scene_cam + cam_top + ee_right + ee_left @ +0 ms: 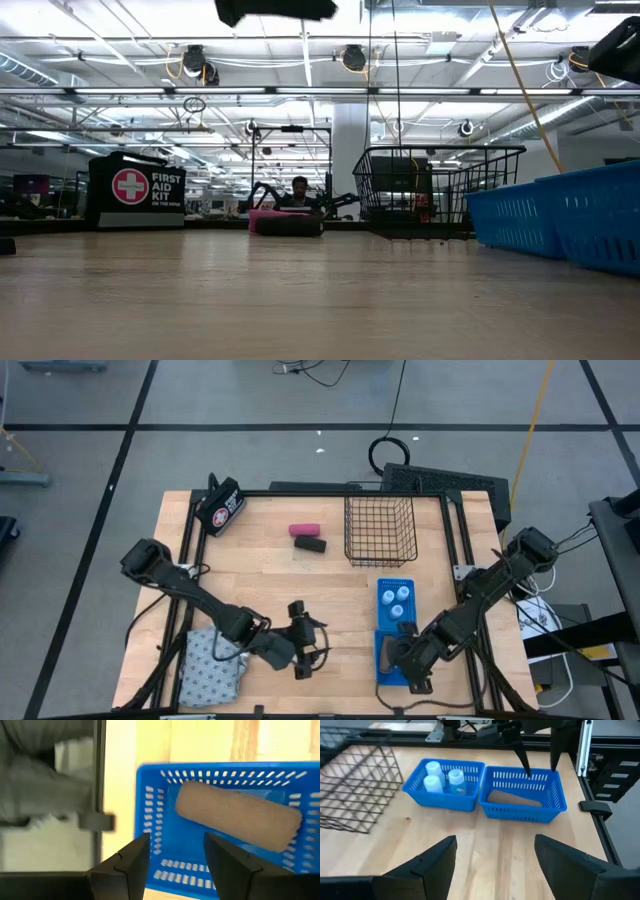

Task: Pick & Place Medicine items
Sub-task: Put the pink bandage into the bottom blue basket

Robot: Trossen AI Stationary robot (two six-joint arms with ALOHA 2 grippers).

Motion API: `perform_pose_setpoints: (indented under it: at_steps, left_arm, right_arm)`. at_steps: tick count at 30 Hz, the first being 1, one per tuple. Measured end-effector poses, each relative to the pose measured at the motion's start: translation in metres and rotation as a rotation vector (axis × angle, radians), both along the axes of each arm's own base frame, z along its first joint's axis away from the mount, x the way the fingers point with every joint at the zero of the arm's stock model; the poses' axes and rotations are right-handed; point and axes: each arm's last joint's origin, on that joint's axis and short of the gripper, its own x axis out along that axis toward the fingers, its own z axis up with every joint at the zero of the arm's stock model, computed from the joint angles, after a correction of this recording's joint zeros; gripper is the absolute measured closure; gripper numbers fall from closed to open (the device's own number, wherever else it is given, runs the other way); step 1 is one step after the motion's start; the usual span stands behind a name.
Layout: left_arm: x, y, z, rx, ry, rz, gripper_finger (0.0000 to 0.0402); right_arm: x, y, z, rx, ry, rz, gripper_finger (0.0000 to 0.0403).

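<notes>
Over the near blue tray (382, 660), right gripper (175, 865) hangs w/ fingers apart, empty; brown piece (240, 815) lies loose inside that tray. Three white bottles (398, 602) sit in the far tray (381, 588). Left gripper (492, 865) is also spread, nothing held, mid-table, near the pouch (212, 665). Pink piece (303, 530) & black piece (310, 544) touch, by the wire basket (379, 530). Likely next: move right arm beside the far tray; with left arm, grab pink across its short side.

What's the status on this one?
Both tools open, empty. Left tool mid-table; right tool over brown roll in blue basket. Nothing blocking.
</notes>
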Motion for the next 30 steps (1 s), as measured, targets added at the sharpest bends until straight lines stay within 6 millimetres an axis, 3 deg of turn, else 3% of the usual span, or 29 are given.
perform_pose_setpoints:
  at_steps: [6, 11, 16, 20, 24, 30]
  left_arm:
    - [-0.014, 0.002, 0.007, 0.161, -0.006, 0.145, 0.0147]
    - [-0.007, 0.034, -0.003, 0.18, 0.106, 0.239, 0.0167]
    - [0.01, 0.1, -0.014, 0.069, 0.306, 0.296, 0.0178]
    - [0.018, 0.162, -0.018, 0.0, 0.407, 0.344, 0.0169]
    - [0.015, 0.223, -0.02, 0.035, 0.46, 0.451, 0.0136]
    - [-0.007, 0.301, -0.029, 0.013, 0.62, 0.454, 0.0079]
  right_arm:
    - [0.001, 0.006, 0.014, 0.11, -0.08, -0.029, 0.0233]
    - [-0.008, 0.005, 0.044, 0.122, -0.313, 0.069, 0.0234]
    - [-0.023, -0.005, 0.072, -0.108, -0.622, 0.103, 0.0234]
    - [-0.03, -0.017, 0.077, -0.296, -0.776, 0.041, 0.0234]
    - [-0.037, -0.038, 0.059, -0.4, -0.829, -0.05, 0.0234]
    - [-0.054, -0.074, 0.027, -0.322, -0.853, -0.2, 0.0234]
